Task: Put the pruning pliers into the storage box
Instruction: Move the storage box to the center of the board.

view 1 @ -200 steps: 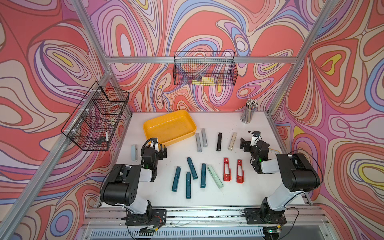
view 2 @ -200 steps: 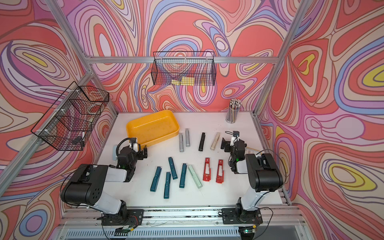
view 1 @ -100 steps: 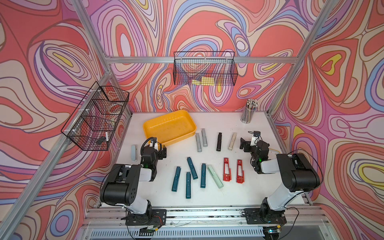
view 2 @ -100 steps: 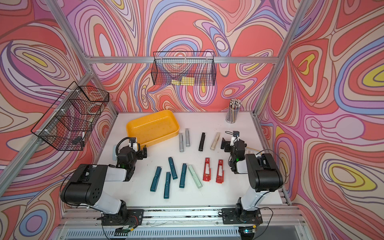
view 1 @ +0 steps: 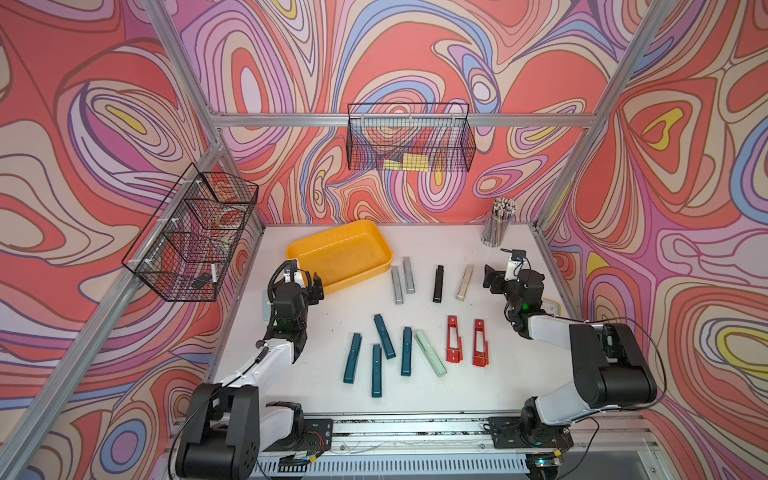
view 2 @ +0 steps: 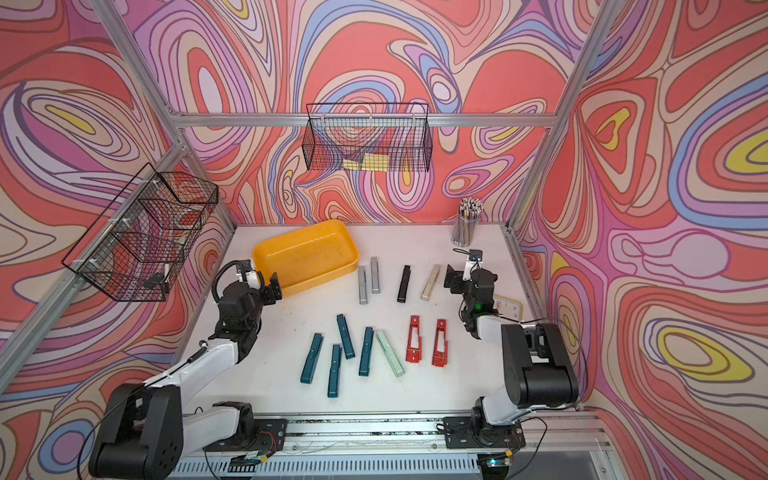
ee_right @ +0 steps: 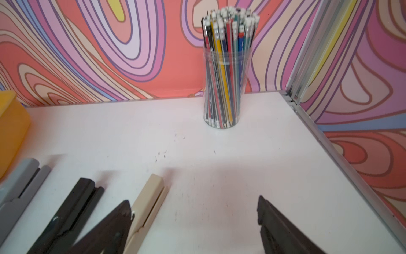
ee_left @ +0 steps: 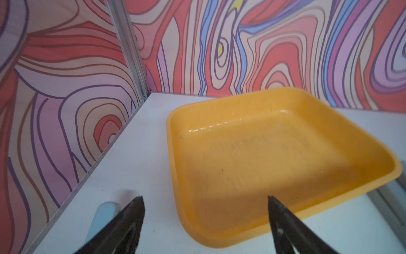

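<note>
On white table [view 1: 478,386] | storage box [view 1: 345,257] rear-left | pruning pliers [view 1: 406,351] lying outside it, mostly mid-table | pencil jar [view 1: 496,228] rear-right corner | left gripper [ee_left: 204,198] spread, at box's near corner | right gripper [ee_right: 193,199] spread, just beside beige plier [ee_right: 151,191]

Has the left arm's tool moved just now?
Yes: in a top view, the left tool has edged toward the pale blue bar, now partly covering it.

Robot test cell: aluminium frame [view 1: 282,120], swirl-printed walls [view 1: 415,54], white tabletop [view 1: 457,245]
</note>
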You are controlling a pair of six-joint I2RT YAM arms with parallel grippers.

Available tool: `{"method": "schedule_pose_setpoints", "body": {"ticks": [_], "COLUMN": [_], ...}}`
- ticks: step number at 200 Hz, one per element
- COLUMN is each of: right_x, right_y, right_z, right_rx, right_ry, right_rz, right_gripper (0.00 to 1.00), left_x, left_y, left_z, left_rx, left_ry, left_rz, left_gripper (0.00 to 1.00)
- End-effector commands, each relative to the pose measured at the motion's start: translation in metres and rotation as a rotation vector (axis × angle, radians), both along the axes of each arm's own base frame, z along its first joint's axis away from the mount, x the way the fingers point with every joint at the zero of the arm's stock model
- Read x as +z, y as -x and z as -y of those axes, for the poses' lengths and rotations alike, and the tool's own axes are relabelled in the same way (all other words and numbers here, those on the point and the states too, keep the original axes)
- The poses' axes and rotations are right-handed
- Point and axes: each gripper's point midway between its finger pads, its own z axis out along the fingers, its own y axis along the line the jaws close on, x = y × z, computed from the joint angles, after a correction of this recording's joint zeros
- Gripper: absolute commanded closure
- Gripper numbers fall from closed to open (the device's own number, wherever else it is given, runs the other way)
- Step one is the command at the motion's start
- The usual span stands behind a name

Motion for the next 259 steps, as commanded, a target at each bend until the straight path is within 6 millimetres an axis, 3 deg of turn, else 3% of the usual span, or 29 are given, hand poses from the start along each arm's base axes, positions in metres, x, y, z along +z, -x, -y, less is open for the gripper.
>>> {"method": "schedule_pose_setpoints", "body": {"ticks": [1, 27, 51, 87, 120, 205, 259], "right_x": [-0.009, 0.008, 0.019, 0.019, 0.015, 0.004, -0.002], "right_y": [0.009, 0.010, 0.016, 0.031, 0.043, 0.051, 0.058], "right_z": [-0.004, -0.020, -0.063, -0.127, -0.171, -0.242, -0.264], "right_rx": [-0.003, 0.033, 0.118, 0.232, 0.329, 0.505, 0.571], "right_ry": [-0.033, -0.110, -0.095, -0.112, -0.138, -0.197, -0.208], "right_rz": [-0.152, -0.239, -0.310, -0.370, -0.365, -0.391, -0.404], "right_gripper": [0.11, 0.15, 0.17, 0.17, 0.17, 0.17, 0.17], "left_x": [-0.004, 0.005, 0.001, -0.035, -0.064, -0.093, -0.086], "left_y": [0.011, 0.010, 0.009, -0.004, -0.011, -0.026, -0.040], "left_z": [-0.005, -0.006, -0.013, -0.015, -0.024, -0.060, -0.060], "left_rx": [0.087, 0.145, 0.224, 0.233, 0.264, 0.372, 0.354], "left_ry": [0.154, 0.204, 0.194, 0.211, 0.308, 0.339, 0.367], "left_rz": [-0.182, -0.345, -0.537, -0.714, -0.764, -0.762, -0.721], "left_gripper": [0.17, 0.24, 0.33, 0.33, 0.47, 0.53, 0.60]}}
